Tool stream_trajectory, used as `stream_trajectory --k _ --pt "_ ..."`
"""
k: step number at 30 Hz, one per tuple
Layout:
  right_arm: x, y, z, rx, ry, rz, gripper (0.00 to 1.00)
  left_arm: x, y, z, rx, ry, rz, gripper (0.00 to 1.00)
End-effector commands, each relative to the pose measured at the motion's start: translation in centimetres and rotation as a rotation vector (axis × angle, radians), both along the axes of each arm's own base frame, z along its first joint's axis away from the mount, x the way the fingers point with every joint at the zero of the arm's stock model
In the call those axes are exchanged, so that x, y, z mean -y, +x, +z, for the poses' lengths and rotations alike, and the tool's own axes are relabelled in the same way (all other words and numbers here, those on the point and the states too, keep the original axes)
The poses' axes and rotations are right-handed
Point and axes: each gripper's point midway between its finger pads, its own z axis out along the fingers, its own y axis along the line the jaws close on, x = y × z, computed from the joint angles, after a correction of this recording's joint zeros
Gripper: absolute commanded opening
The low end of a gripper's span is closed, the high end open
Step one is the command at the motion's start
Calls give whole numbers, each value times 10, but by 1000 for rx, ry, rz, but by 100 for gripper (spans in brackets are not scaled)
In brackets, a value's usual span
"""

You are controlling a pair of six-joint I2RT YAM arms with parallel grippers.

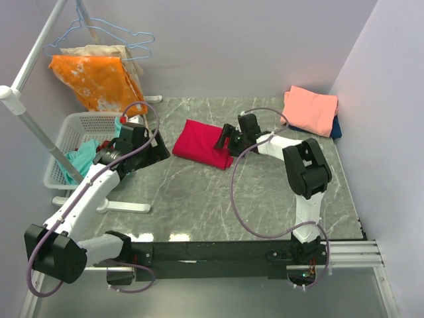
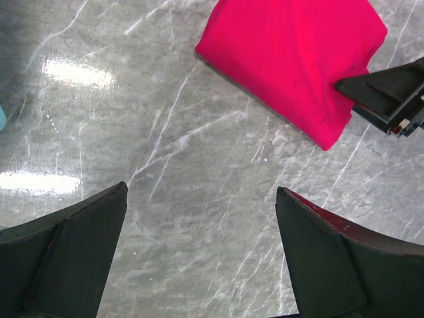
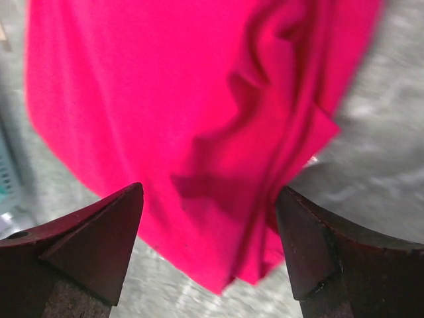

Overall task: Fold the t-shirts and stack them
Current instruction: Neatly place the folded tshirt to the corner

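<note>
The right claw (image 3: 209, 192) stands released, its two fingers spread wide on either side of a rumpled corner of the crimson t-shirt (image 3: 165, 99). The shirt lies directly ahead of and beneath the fingertips, and nothing is pinched between them. That straddling stance looks like the set-up for a pinch on the folded edge (probably so the shirt can be lifted or dragged as one bundle). The shirt lies as a compact folded packet, flat on the marble table (image 1: 199, 192), so I judge its folding done and its stacking not yet done.

Behind the right claw, well apart toward the far corner, the salmon-pink tee (image 1: 310, 109) sits folded on top of the dark blue tee (image 1: 336, 127), of which only an edge shows. That is presumably the pile the red one joins.

The left claw (image 2: 202, 192) is likewise released, hanging over bare marble. The red packet lies ahead of it and to its right, not touching, so it seems held clear of the other arm's work. Off to its left, a white laundry basket (image 1: 69, 142) holds a teal cloth (image 1: 83, 158).
</note>
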Motion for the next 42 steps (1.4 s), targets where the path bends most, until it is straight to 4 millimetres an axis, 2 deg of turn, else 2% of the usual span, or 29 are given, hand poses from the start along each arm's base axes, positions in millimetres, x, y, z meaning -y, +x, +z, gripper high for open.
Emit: stream_trajectory --k 1,5,9,10,11,12,14,15,16,25,31,33,35,36,38,39,41,42 --pt "-13 -9 -31 -89 55 11 86 1 4 22 48 -18 13 100" --pt "-16 -11 -41 -119 73 8 81 0 3 24 52 -17 17 99" --pt "-14 -12 -41 -125 59 8 63 1 1 24 50 -27 16 99" --pt "-15 -11 -39 -120 56 15 51 1 0 24 49 -30 16 100" --pt "-13 -13 -40 -130 48 15 45 1 0 26 53 -33 15 99" --pt "-14 -12 -36 -121 49 17 35 1 0 27 56 -34 15 99" --pt "-13 -11 -33 -117 43 22 23 2 0 29 62 -39 12 99" --pt "-13 -10 -31 -115 41 23 8 2 -1 30 61 -40 13 100" --pt "-14 -7 -27 -103 39 25 0 2 -2 30 60 -43 12 99" --pt "-14 5 -6 -60 26 23 0 3 -4 33 63 -52 6 100" --pt "-7 16 6 -44 -48 14 0 1 -7 37 83 -51 7 99" --pt "-2 30 16 -7 -84 0 0 3 -8 38 82 -62 0 99" --pt "2 33 16 -16 -123 0 0 4 -9 39 84 -70 -6 99" --pt "3 45 29 19 -135 -14 0 4 -9 40 85 -72 -7 100" --pt "9 49 28 9 -188 -10 0 4 -10 40 87 -69 -10 99" --pt "8 61 42 45 -194 -21 0 4 -11 39 85 -67 -11 100" --pt "21 69 42 41 -258 -45 0 4 -11 40 86 -68 -17 99" --pt "21 80 56 72 -259 -58 0 4 -12 40 87 -67 -18 99"
